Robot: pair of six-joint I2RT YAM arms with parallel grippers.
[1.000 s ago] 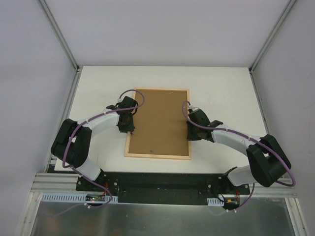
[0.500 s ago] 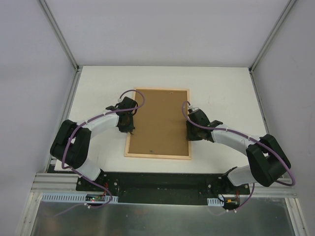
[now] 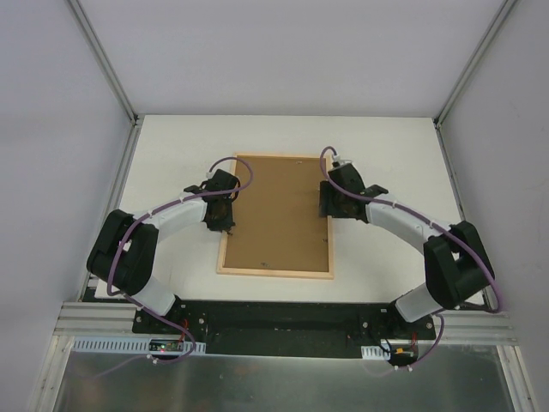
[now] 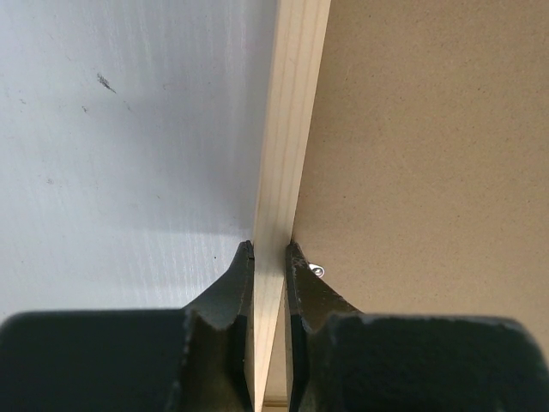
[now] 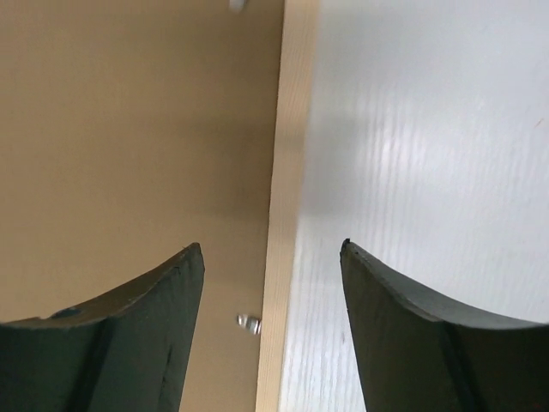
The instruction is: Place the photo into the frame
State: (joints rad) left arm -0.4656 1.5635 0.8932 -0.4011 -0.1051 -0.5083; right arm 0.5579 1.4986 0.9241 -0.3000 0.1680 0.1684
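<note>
The left arm (image 3: pixel 171 213) and the right arm (image 3: pixel 401 225) are white tubes with 2 fat black joints each. A purple cable (image 3: pixel 233 158) runs along each one, looping at its 12 o'clock end. The fingers (image 4: pixel 225 300) are black and pointy.

Frame (image 3: pixel 274 274) flat on table (image 3: pixel 171 154), backing board (image 3: pixel 276 215) up. L gripper (image 3: pixel 226 226) at left rail, R gripper (image 3: pixel 327 204) at right rail.
</note>
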